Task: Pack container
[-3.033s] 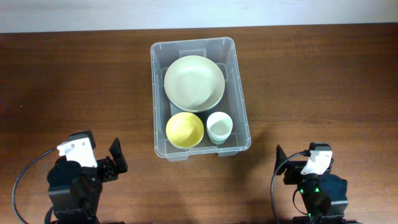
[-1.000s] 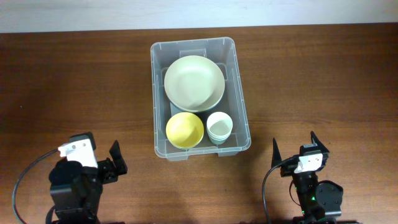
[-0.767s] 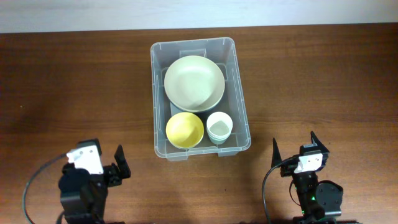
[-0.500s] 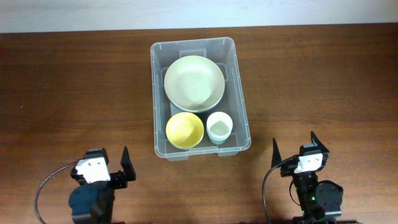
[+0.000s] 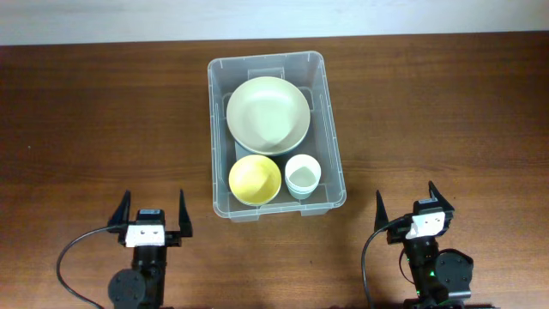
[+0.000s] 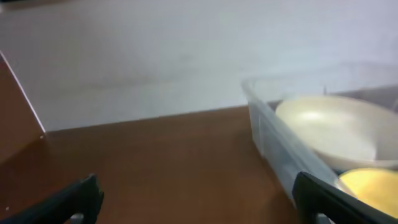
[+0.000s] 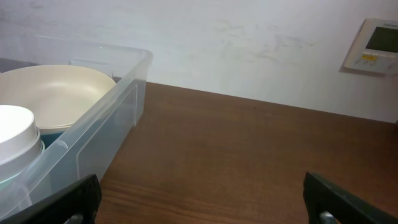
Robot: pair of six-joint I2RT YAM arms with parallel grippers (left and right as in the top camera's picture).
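The clear container (image 5: 333, 163) stands at the middle of the wooden table. It holds a large pale green bowl (image 5: 268, 114), a yellow bowl (image 5: 255, 179) and a small white cup (image 5: 302, 175). My left gripper (image 5: 152, 215) is open and empty near the front edge, left of the container. My right gripper (image 5: 407, 202) is open and empty at the front right. In the left wrist view the container wall (image 6: 273, 140), large bowl (image 6: 333, 127) and yellow bowl (image 6: 370, 185) show on the right. In the right wrist view the container (image 7: 93, 134), bowl (image 7: 53, 93) and cup (image 7: 18, 134) show on the left.
The brown table (image 5: 446, 112) stretches on both sides of the container. A white wall runs behind it. A white wall panel (image 7: 373, 45) shows at the upper right in the right wrist view.
My left arm has swung from a turned pose to facing straight ahead and shifted right. The right arm settled earlier and has held still since. The container and its contents have not moved.
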